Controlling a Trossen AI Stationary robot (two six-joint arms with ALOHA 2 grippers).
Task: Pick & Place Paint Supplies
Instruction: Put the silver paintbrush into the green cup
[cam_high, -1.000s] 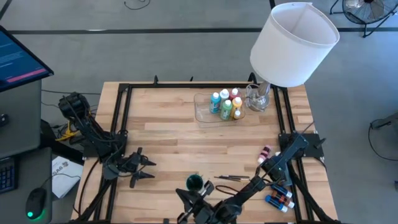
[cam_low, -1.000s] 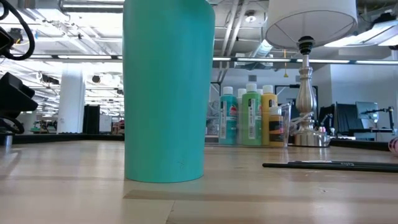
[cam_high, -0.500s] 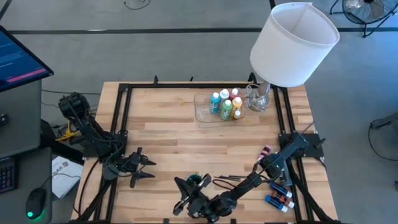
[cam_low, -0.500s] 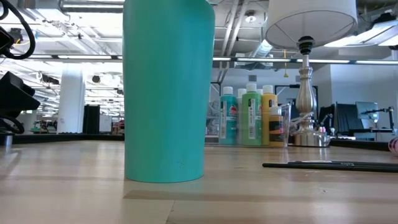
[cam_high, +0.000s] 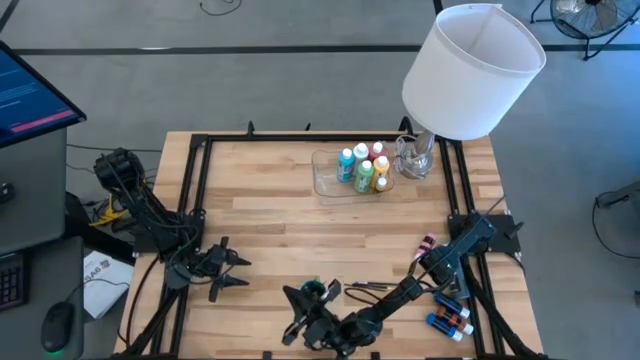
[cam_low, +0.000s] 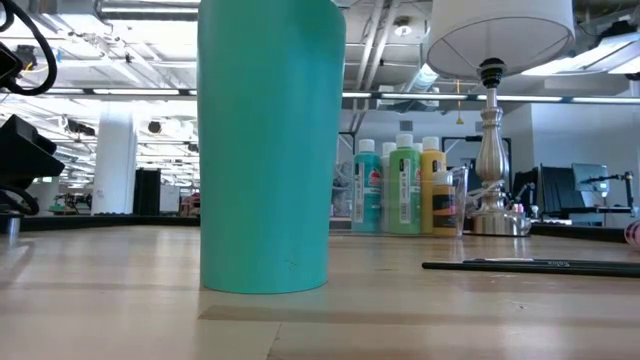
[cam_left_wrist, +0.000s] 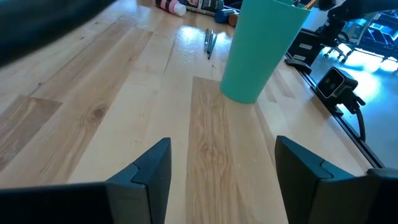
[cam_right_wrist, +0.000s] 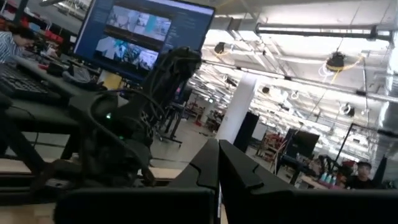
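Tray: we see a clear plastic tray (cam_high: 330, 180) at the far side of the counter (cam_high: 290, 220), holding the paint bottles (cam_high: 362, 170) upright in a tight cluster: teal, green, yellow and red, all white-capped
Same bottles from table height: we make out teal, green and yellow ones (cam_low: 402, 190) standing side by side; their labels carry print too small for us to read
Cup: a teal cup (cam_low: 265, 145) stands upright near the front edge; from above it is partly hidden by the right arm, and we cannot tell what is inside it
Brushes: thin dark brushes (cam_high: 375, 286) lie flat on the counter just right of the cup; one shows in the low view (cam_low: 530, 266)
Loose supplies: a pink bottle (cam_high: 428, 243) lies by the right rail, and small coloured bottles (cam_high: 448, 320) lie at the front right corner
Lamp: its big white shade (cam_high: 472, 70) hangs over the far right corner
Left hand (cam_high: 228, 272): we see it half open, holding nothing, low over the front left of the counter, well apart from the cup
Right hand (cam_high: 300, 318): fingers pressed together, holding nothing, at the front edge just beside the cup
Change: since half a second ago the right arm has barely shifted; a second ago it sat higher and left the cup clear; the left arm, tray and bottles have stayed put
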